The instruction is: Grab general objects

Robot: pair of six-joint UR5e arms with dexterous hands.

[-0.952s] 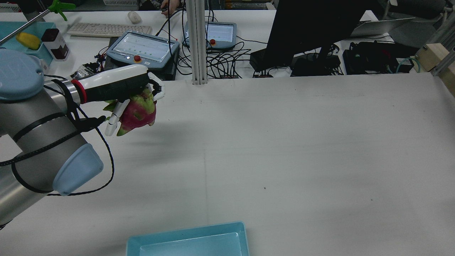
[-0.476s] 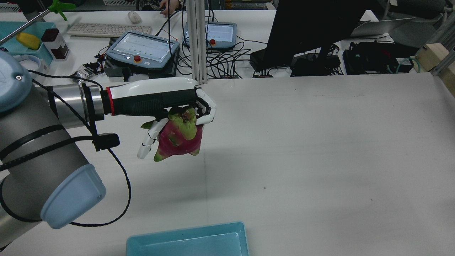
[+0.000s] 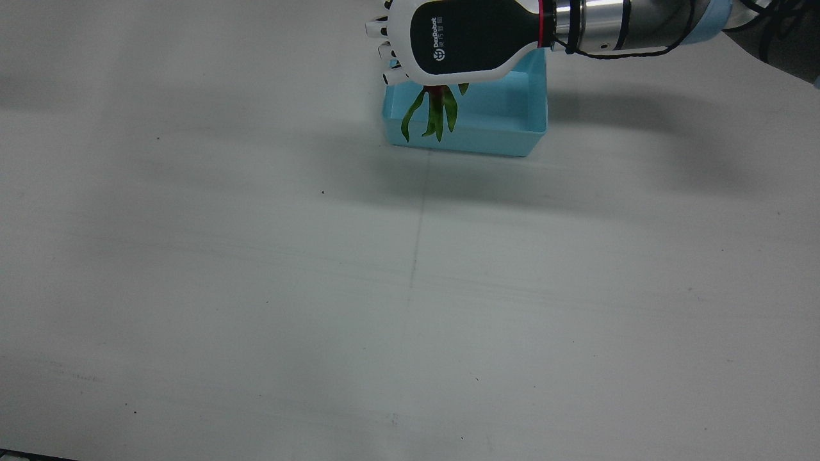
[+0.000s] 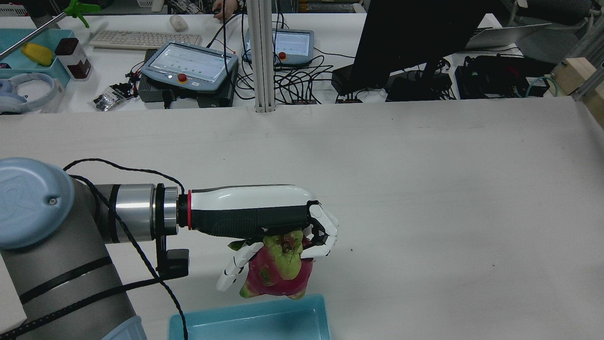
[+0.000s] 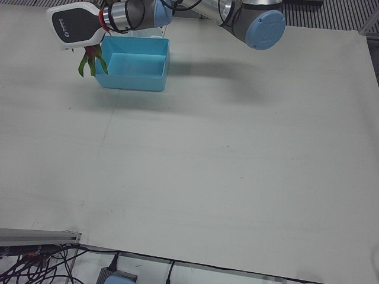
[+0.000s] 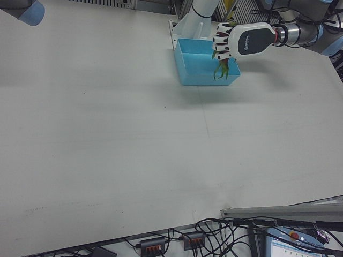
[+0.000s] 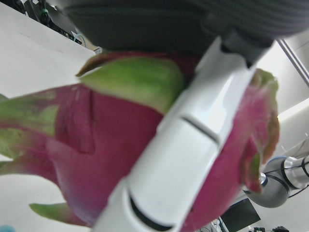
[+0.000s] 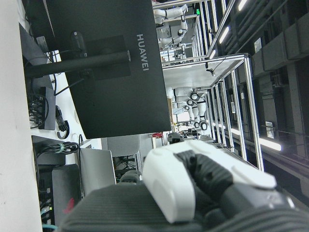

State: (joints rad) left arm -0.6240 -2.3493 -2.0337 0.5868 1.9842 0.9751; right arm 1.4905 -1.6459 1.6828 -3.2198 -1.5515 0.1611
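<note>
My left hand [image 4: 264, 219] is shut on a pink and green dragon fruit [image 4: 278, 274] and holds it in the air. The fruit hangs under the palm, just above the far rim of the blue tray [image 4: 264, 316] in the rear view. From the front, the hand [image 3: 461, 41] covers most of the fruit, whose green leaves [image 3: 435, 115] dangle over the tray [image 3: 512, 137]. In the left hand view a white finger [image 7: 183, 154] lies across the fruit [image 7: 72, 140]. Only part of my right hand [image 8: 193, 193] shows, in its own view, well away from the fruit.
Past the table's far edge stand a black monitor [image 4: 410, 38], two teach pendants [image 4: 188, 66], a metal post [image 4: 262, 56], cables and headphones [image 4: 23, 89]. A blue cap of the right arm [image 6: 27, 10] sits at the right-front view's top left.
My left hand has carried the dragon fruit from the far left of the table toward the robot's side and rightward, to the blue tray's rim. Its hold on the fruit is unchanged.
</note>
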